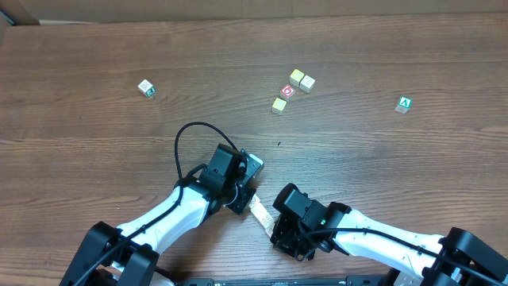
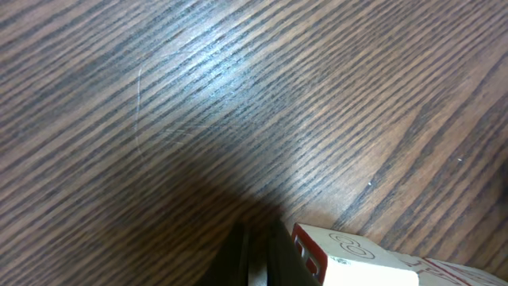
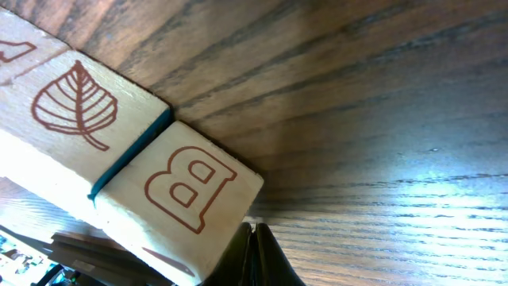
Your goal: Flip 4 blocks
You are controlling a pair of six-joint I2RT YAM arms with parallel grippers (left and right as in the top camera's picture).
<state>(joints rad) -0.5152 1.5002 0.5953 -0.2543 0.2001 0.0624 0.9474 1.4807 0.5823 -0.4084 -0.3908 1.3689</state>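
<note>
Blocks (image 1: 307, 83) are lying well ahead: four clustered seemingly nearer the left fingers (image 2: 234, 258), lone block (image 1: 145, 88) farther left; those and the right fingers (image 3: 268, 258) are sitting closed, empty.

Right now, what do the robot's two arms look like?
The left arm and right arm are both smooth white tubes joined by chunky black blocks. A thin black cable makes a big loop on the left one, and another thin black one runs along the right. The fingers at the tips look dark and slim.
</note>
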